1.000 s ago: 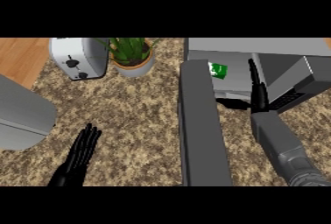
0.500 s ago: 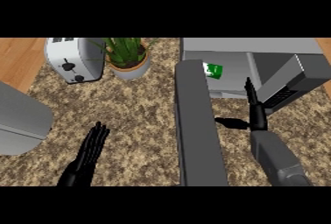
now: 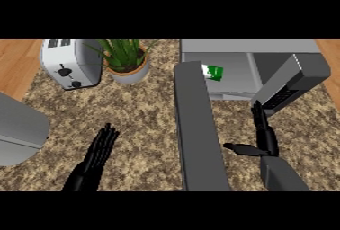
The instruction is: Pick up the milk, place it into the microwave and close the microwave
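Note:
The milk carton [image 3: 213, 72], white with a green label, stands inside the open microwave [image 3: 246, 67] near its left wall. The microwave's grey door [image 3: 198, 134] swings out toward me, seen edge-on as a long bar. My right hand [image 3: 263, 137] is open, fingers straight and pointing up, thumb out to the left, in front of the microwave's cavity and clear of the milk. My left hand [image 3: 97, 155] rests open on the counter at the lower left, fingers straight.
A white toaster [image 3: 68, 63] stands at the back left beside a potted plant [image 3: 125, 60]. A grey appliance [image 3: 19, 130] sits at the left edge. The speckled counter [image 3: 143, 117] lies between them.
My right hand has drawn back from the microwave toward me, leaving the milk inside. The view has shifted, so everything sits slightly lower and further left in the picture.

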